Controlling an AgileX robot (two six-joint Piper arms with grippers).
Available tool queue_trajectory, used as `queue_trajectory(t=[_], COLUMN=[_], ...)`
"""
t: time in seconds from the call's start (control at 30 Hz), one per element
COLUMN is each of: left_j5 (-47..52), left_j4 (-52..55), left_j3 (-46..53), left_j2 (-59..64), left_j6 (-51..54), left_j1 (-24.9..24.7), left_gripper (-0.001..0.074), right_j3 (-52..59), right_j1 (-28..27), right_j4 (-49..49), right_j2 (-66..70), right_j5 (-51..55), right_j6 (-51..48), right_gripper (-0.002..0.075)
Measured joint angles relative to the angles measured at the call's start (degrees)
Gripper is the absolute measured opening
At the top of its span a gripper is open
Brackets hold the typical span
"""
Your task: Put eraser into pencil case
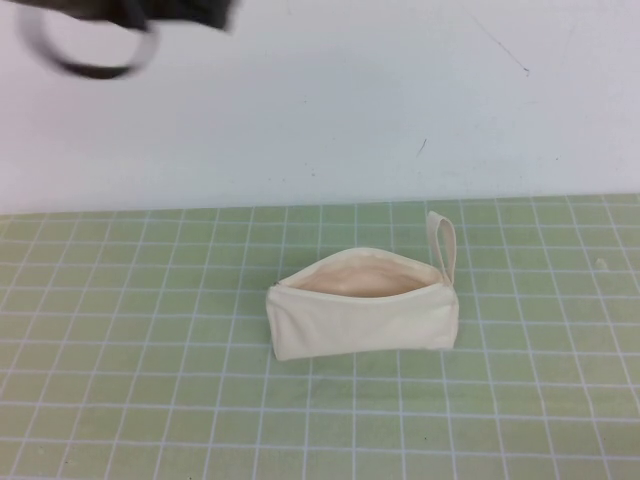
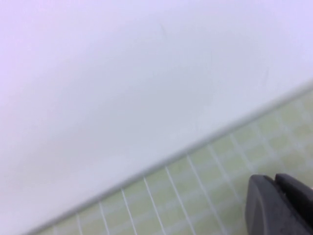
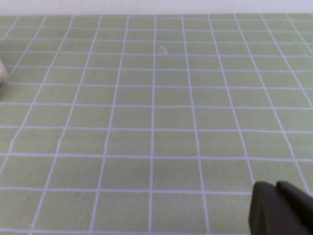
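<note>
The pencil case (image 1: 362, 310) lies on the green grid mat in the middle of the high view. It is a cream-white pouch, its zip open and its pinkish lining showing, with the loop strap (image 1: 443, 240) at its right end. No eraser shows in any view. Neither gripper shows clearly in the high view. My left gripper (image 2: 275, 177) is shut and empty, above the mat near the white wall. My right gripper (image 3: 275, 185) is shut and empty over bare mat. A sliver of the pouch (image 3: 2, 73) shows at the edge of the right wrist view.
The green grid mat (image 1: 150, 400) covers the table up to a white wall (image 1: 350, 100) at the back. A dark blurred shape with a cable loop (image 1: 100, 40) hangs at the high view's upper left.
</note>
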Motion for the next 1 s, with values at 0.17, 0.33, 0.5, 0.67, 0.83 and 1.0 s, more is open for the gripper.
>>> queue_trajectory(t=[0.17, 0.33, 0.5, 0.67, 0.83, 1.0], left_j5=[-7.3, -12.0, -12.8, -13.0, -13.0, -12.1], left_j4=[5.4, 11.5, 10.8, 6.0, 2.9, 4.7], left_j3=[13.7, 33.2, 49.9, 61.1, 68.1, 71.2], left_j2=[-14.6, -29.9, -40.9, -48.3, -50.3, -50.3], left_j6=[-7.2, -13.9, -14.8, -16.3, -16.4, -16.4], left_j1=[0.0, 0.0, 0.0, 0.0, 0.0, 0.0], left_gripper=[0.0, -0.0001, -0.0001, -0.0001, -0.0001, -0.0001], right_j3=[0.0, 0.0, 0.0, 0.0, 0.0, 0.0], right_j1=[0.0, 0.0, 0.0, 0.0, 0.0, 0.0], right_j4=[0.0, 0.0, 0.0, 0.0, 0.0, 0.0], right_j2=[0.0, 0.0, 0.0, 0.0, 0.0, 0.0], right_j5=[0.0, 0.0, 0.0, 0.0, 0.0, 0.0], right_j6=[0.0, 0.0, 0.0, 0.0, 0.0, 0.0], right_gripper=[-0.0001, -0.0001, -0.0001, -0.0001, -0.0001, -0.0001])
